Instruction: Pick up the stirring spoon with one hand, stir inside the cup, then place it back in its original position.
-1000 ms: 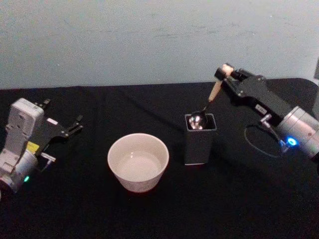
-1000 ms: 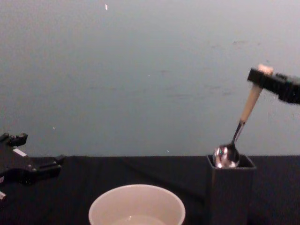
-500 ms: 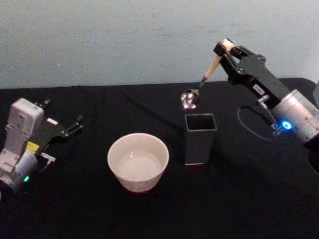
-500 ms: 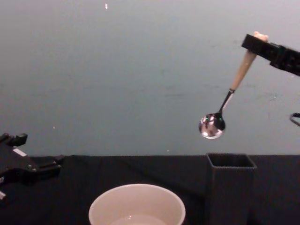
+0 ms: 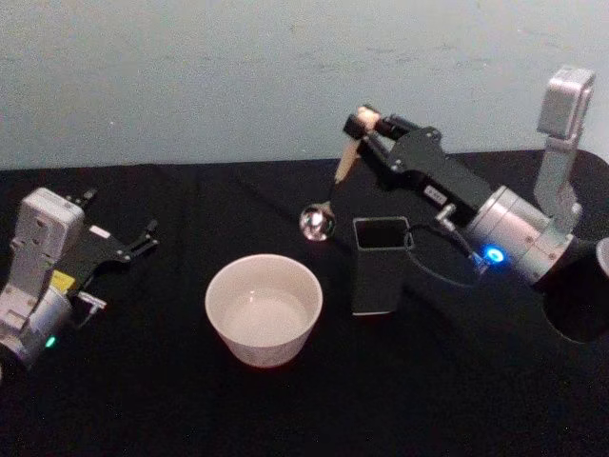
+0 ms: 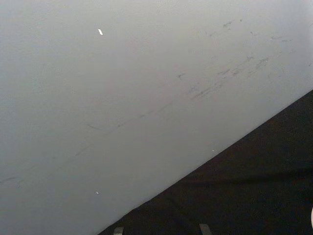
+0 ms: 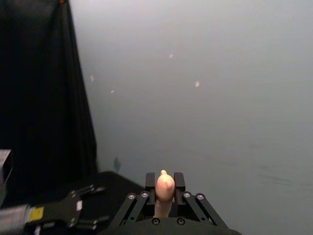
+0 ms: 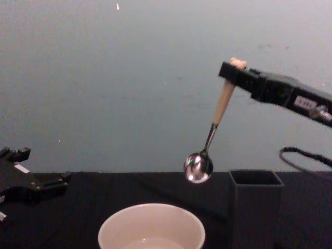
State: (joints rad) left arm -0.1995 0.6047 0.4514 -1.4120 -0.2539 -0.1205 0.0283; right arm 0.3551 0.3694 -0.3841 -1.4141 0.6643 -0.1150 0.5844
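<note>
My right gripper (image 5: 364, 127) is shut on the top of the stirring spoon's beige handle (image 5: 345, 162), and the spoon (image 8: 211, 134) hangs in the air with its shiny bowl (image 8: 197, 167) down. That bowl hovers above the table between the cream-white cup (image 5: 264, 307) and the dark holder, just past the cup's far right rim (image 8: 193, 219). The handle's tip (image 7: 165, 186) sticks up between the shut fingers in the right wrist view. At the far left my left gripper (image 5: 145, 238) rests open near the table, away from the cup.
A dark grey square holder (image 5: 382, 264) stands right of the cup, seen from the side as (image 8: 256, 207). Black cloth (image 5: 285, 400) covers the table, with a pale wall behind. A cable (image 5: 447, 271) loops off the right arm.
My right gripper has lifted the spoon out of the dark holder, then carried it left and lower toward the cup. The left arm has stayed still.
</note>
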